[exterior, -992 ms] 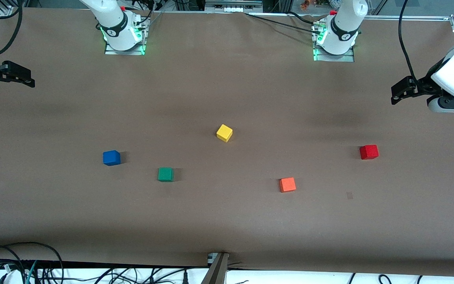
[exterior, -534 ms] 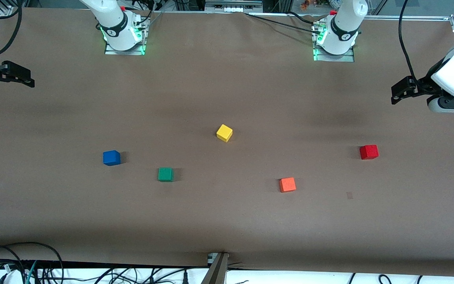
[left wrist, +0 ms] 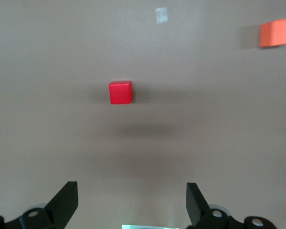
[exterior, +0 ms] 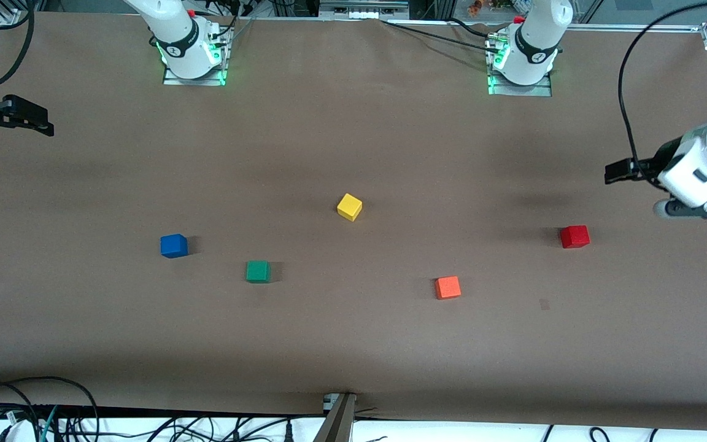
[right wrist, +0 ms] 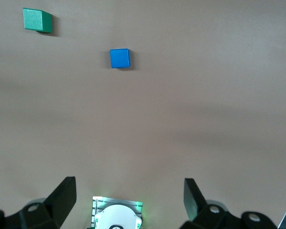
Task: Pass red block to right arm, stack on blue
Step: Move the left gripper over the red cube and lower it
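The red block (exterior: 574,236) sits on the brown table toward the left arm's end; it also shows in the left wrist view (left wrist: 120,92). My left gripper (exterior: 612,174) is open and empty, up in the air over the table beside the red block. The blue cube (exterior: 173,245) sits toward the right arm's end and shows in the right wrist view (right wrist: 119,58). My right gripper (exterior: 43,123) is open and empty, waiting high at the right arm's end of the table.
A yellow cube (exterior: 349,207) sits mid-table. A green cube (exterior: 258,271) lies beside the blue one, nearer the front camera. A lighter orange-red cube (exterior: 448,287) lies nearer the front camera than the red block. Cables run along the table's front edge.
My left arm has swung down and toward the red block; its gripper now sits lower over the table. The right arm and all cubes have not moved.
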Robot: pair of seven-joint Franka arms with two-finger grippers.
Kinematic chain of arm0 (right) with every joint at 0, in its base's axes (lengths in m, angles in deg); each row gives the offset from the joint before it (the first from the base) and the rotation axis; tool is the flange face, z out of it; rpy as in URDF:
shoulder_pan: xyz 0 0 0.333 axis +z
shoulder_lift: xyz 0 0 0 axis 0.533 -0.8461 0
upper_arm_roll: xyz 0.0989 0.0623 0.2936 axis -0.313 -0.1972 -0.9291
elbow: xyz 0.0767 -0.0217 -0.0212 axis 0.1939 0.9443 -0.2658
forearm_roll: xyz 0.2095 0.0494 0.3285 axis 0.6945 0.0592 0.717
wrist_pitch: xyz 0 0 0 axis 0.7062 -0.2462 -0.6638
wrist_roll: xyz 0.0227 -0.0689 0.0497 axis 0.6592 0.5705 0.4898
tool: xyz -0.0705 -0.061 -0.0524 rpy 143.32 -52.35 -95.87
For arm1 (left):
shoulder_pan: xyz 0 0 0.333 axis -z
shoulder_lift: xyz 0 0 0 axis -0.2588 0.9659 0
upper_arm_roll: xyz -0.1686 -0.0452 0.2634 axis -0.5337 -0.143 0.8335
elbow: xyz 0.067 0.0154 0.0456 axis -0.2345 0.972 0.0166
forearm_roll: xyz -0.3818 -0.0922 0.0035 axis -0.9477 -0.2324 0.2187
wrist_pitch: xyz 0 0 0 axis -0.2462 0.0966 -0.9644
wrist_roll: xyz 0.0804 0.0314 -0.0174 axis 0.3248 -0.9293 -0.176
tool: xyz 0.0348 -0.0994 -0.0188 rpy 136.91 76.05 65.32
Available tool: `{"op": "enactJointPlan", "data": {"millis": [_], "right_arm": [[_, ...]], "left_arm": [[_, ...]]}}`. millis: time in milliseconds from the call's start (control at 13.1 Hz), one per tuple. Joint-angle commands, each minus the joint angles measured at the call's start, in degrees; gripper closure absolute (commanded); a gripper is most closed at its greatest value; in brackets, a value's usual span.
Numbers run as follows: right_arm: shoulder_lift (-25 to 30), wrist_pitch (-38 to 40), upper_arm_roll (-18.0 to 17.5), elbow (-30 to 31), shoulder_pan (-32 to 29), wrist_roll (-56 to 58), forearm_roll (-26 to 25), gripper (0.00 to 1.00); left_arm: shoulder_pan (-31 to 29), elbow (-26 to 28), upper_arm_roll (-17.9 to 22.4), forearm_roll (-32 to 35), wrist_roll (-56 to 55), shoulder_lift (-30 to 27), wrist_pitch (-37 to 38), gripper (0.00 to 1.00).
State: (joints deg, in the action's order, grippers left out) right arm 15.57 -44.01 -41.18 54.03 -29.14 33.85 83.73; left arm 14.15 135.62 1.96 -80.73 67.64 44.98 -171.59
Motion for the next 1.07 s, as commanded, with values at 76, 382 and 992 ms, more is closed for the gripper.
{"op": "enactJointPlan", "data": {"millis": [76, 382, 992], "right_arm": [[-0.1, 0.4, -0.1, -0.8, -0.3, -0.5, 0.1, 0.00], [-0.1, 0.4, -0.2, -0.8, -0.3, -0.3, 0.1, 0.00], [-0.1, 0.4, -0.2, -0.9, -0.3, -0.2, 0.1, 0.00]], "left_arm": [[-3.3, -0.5, -0.2, 0.4, 1.2, 5.2, -6.6, 0.00], [-4.4, 2.7, -0.1, 0.3, 4.1, 9.9, -17.7, 0.00], [-4.7, 16.0, -0.1, 0.5, 4.3, 13.2, -36.3, 0.00]]}}
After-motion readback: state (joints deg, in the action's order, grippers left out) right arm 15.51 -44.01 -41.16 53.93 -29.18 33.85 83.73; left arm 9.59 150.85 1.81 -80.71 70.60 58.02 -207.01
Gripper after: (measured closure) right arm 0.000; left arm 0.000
